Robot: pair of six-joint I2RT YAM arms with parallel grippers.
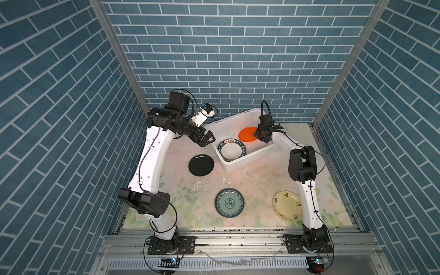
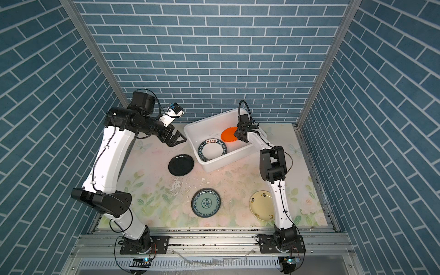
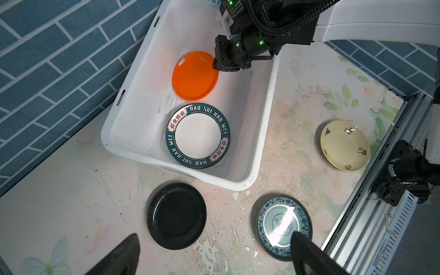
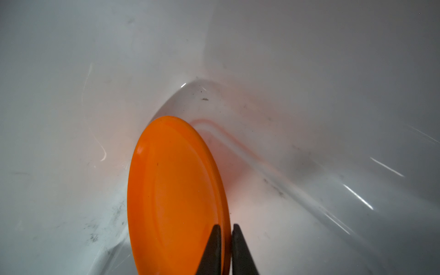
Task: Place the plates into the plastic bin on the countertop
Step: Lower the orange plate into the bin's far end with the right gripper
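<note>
The right gripper (image 4: 226,225) is clamping the round orange plate (image 4: 176,190) inside the white plastic bin (image 3: 252,133); release seems due. The left gripper (image 3: 214,233) is idling, jaws spread.

Bin (image 1: 252,157) on countertop (image 1: 257,185), rear centre. Inside bin: rear plate (image 1: 247,134) just behind front plate (image 1: 232,150). Left plate (image 1: 201,165) on countertop, just left of bin's front corner. Middle plate (image 1: 229,202) near countertop's front edge, centre; right plate (image 1: 287,206) to its right, well apart.
</note>
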